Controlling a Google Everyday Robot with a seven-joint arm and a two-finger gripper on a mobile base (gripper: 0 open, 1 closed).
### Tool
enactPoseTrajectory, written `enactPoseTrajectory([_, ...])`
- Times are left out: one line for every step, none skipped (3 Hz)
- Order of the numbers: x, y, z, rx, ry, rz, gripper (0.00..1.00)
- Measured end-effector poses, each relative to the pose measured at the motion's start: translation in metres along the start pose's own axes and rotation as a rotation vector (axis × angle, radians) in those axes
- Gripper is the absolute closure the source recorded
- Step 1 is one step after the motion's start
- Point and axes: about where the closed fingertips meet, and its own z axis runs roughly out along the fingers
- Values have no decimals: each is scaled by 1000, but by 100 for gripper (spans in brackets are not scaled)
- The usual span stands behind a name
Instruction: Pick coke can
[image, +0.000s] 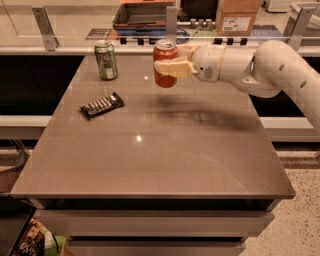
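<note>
Over the table, toward 12 o'clock – coke can (164, 79): red with a silver top, upright, held clear of the tabletop, with no part of its base touching the surface.
Gripper (165, 60): at the can's mid-height, reaching in from 3 o'clock, about level with the table's far edge.
Jaws: closed narrowly around the coke can; one cream finger (173, 68) crosses the can's near side, the other lies mostly hidden behind it.
Arm (272, 67): white and rounded, running from the 3 o'clock side of the view across to the gripper, above the table.
Shadow (192, 111): a dark smear on the tabletop under the can and arm, toward the viewer from the can.
Table (150, 170): grey-brown and glossy, with a bright light spot near its centre.
Green can (106, 60): silver top, standing upright on the table at about 11 o'clock, well apart from the coke can.
Chocolate bar (102, 105): dark wrapper, lying flat at about 10 o'clock, near the green can but not touching it.
Cardboard box (239, 16): behind the table, past the railing, at about 1 o'clock.
</note>
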Motion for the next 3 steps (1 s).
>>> enactPoseTrajectory([-38, -2, -7, 18, 7, -63, 100])
enactPoseTrajectory([-83, 2, -10, 42, 36, -144, 100])
enactPoseTrajectory([-83, 2, -10, 42, 36, -145, 100])
